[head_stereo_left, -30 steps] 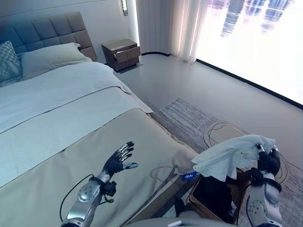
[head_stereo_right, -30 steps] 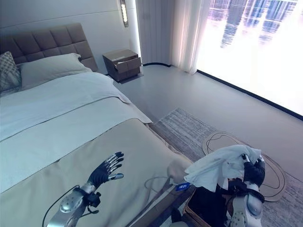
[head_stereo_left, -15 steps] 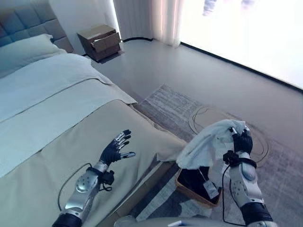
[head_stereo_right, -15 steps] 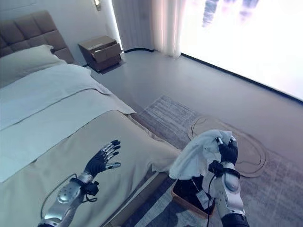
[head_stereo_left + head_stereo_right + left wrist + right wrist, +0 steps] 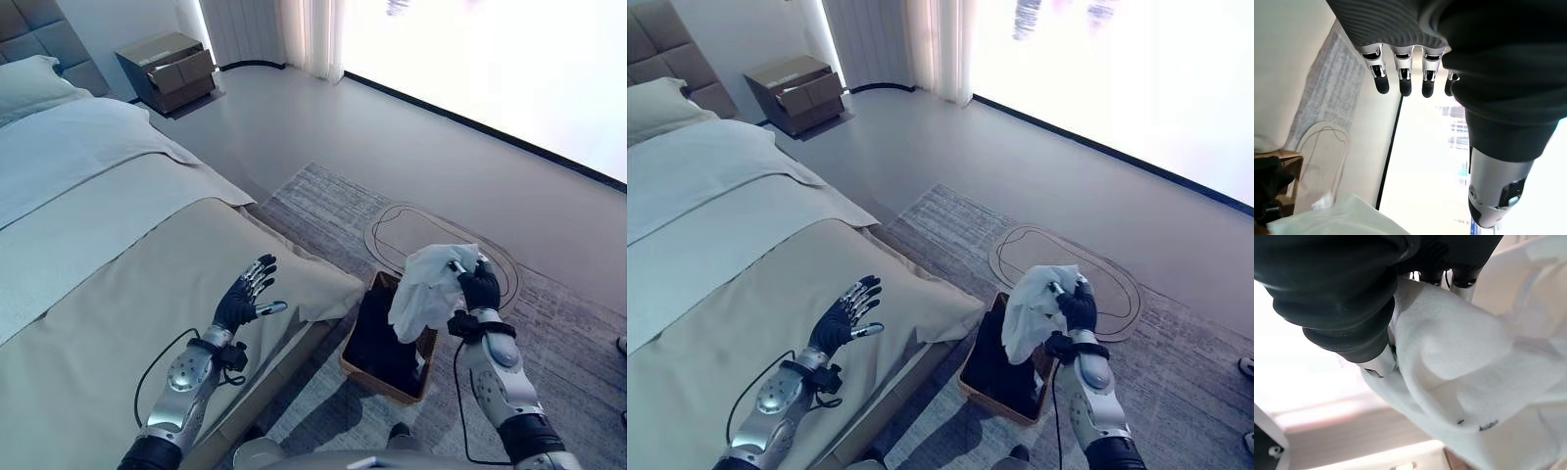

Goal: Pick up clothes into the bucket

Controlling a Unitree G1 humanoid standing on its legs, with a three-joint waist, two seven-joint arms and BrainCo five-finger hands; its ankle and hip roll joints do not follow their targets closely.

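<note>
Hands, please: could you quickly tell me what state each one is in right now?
Left hand: open, fingers straight, holding nothing, above the bed.
Right hand: shut on the white garment, held over the bucket.

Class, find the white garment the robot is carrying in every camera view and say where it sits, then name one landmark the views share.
Left eye view: white garment, lower right of centre, held in the right hand above the bucket.
Right eye view: just right of centre, above the same bucket.
Left wrist view: pale cloth at the bottom edge.
Right wrist view: across the picture's centre and right.
Shared landmark: the bright window.
</note>
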